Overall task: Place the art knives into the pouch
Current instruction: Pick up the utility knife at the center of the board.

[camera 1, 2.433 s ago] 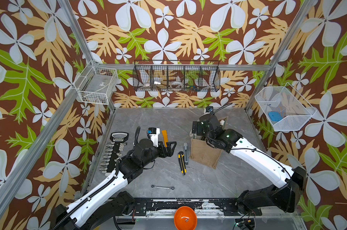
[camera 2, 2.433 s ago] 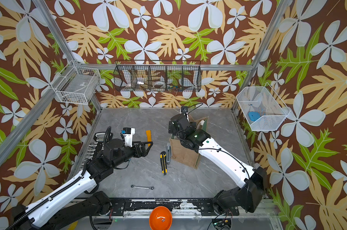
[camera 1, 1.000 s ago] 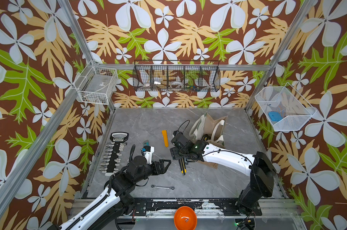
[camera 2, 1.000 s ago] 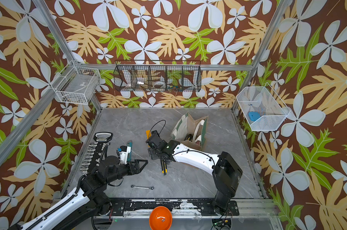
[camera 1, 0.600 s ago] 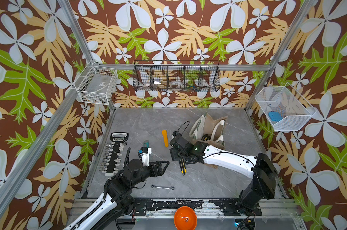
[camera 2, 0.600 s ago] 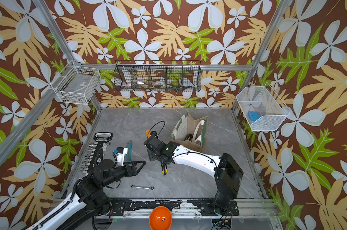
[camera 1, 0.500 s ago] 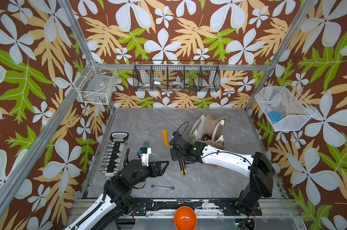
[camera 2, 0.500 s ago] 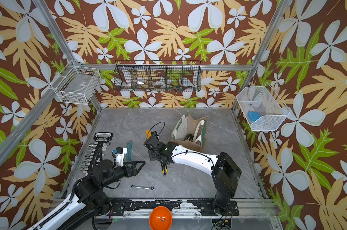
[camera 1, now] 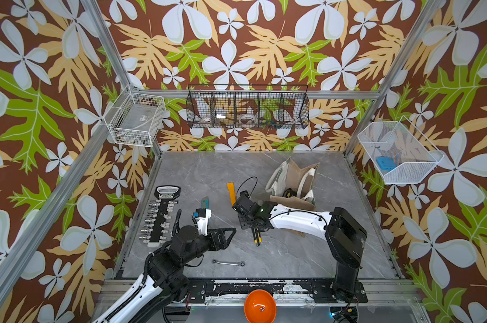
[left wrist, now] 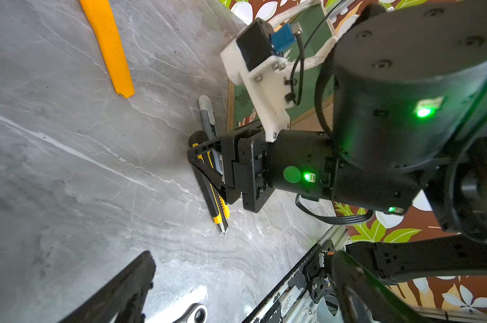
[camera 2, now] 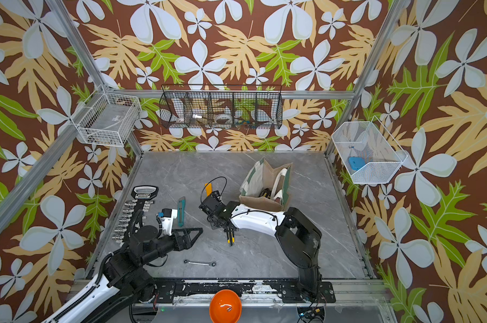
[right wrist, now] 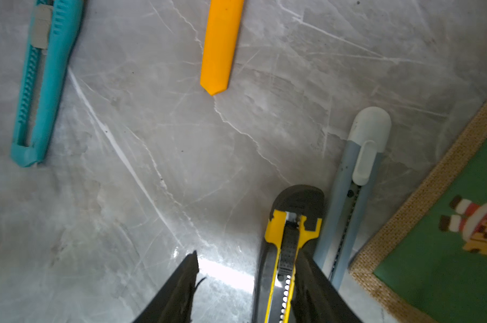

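**Top views.** In both top views, your pouch (camera 1: 292,179) is standing upright and open on the grey worktop (camera 1: 292,257), right of the frame's centre and toward the back wall. Your right end effector (camera 1: 255,228) is reaching down at the centre of the frame, just lower left of the pouch. The yellow-and-black art knife (camera 1: 257,239) is lying flat on the worktop under it, with its free end pointing toward the lower edge. Your left end effector (camera 1: 228,237) is hovering to the left of the knife, jaws spread wide and holding nothing. A teal cutter (camera 2: 182,214) and an orange strip (camera 2: 208,188) are lying left of the right arm. A socket rack (camera 2: 133,215) is sitting at the worktop's left edge, and a wrench (camera 2: 199,263) is lying near its front edge.

**Left wrist.** Here you are seeing the right end effector (left wrist: 200,159) straddling the art knife (left wrist: 218,208), fingers down at the worktop. A grey-blue cutter (left wrist: 207,113) is lying just beside the knife, between it and the pouch (left wrist: 242,98).

**Right wrist.** The jaws are standing partway apart around the art knife (right wrist: 290,237). One finger (right wrist: 315,288) is sitting right against the knife on the side nearest the grey-blue cutter (right wrist: 357,179). The other finger (right wrist: 178,290) is sitting clear of the knife, with bare worktop showing in the gap. The knife is therefore not being clamped. It is lying outside the pouch (right wrist: 446,251), near the green panel.
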You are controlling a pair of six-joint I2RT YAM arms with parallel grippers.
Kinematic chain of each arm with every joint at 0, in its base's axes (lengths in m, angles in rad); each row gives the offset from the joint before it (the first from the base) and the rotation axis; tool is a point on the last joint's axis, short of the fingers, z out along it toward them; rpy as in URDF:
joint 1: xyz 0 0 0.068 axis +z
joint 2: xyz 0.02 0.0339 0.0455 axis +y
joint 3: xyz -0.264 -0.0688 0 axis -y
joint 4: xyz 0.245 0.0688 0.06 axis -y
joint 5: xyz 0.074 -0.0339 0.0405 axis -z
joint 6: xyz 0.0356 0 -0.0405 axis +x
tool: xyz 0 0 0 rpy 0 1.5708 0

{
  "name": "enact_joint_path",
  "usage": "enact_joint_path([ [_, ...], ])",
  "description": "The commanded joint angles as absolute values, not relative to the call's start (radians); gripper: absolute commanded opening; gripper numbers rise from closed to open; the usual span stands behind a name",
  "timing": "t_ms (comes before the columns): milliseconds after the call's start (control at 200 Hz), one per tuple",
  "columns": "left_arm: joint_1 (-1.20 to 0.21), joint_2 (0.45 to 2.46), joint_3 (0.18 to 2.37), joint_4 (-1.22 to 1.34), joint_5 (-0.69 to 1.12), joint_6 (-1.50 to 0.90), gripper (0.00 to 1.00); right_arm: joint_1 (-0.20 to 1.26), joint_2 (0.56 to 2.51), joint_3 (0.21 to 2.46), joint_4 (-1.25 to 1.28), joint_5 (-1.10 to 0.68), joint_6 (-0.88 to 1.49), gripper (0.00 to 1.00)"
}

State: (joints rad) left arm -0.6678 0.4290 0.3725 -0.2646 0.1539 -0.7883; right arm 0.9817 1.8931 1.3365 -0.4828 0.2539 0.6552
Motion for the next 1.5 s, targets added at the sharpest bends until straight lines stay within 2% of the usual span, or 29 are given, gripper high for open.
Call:
enact_joint_path([
  [0, -0.666, 0.432, 0.374, -0.253, 0.144, -0.781, 1.00, 0.970, 1.899, 1.317, -0.472, 0.266, 0.673, 0.56],
  [255, -0.666, 0.434, 0.371, -0.249, 0.153, -0.785, 1.00, 0.955, 1.925, 1.297, -0.456, 0.251, 0.671, 0.61],
  [896, -0.666, 0.440, 0.365, -0.242, 0.153, -0.811, 1.00, 0.939, 2.005, 1.304, -0.443, 0.222, 0.650, 0.61],
  [1046, -0.665, 0.445, 0.368, -0.242, 0.147, -0.813, 1.00, 0.939, 2.015, 1.307, -0.431, 0.212, 0.646, 0.56],
  [1191, -0.666, 0.456, 0.376, -0.241, 0.144, -0.810, 1.00, 0.938, 2.016, 1.309, -0.427, 0.216, 0.643, 0.37],
  [1496, -0.666, 0.461, 0.378, -0.243, 0.122, -0.810, 1.00, 0.939, 1.957, 1.338, -0.404, 0.207, 0.632, 0.31],
])
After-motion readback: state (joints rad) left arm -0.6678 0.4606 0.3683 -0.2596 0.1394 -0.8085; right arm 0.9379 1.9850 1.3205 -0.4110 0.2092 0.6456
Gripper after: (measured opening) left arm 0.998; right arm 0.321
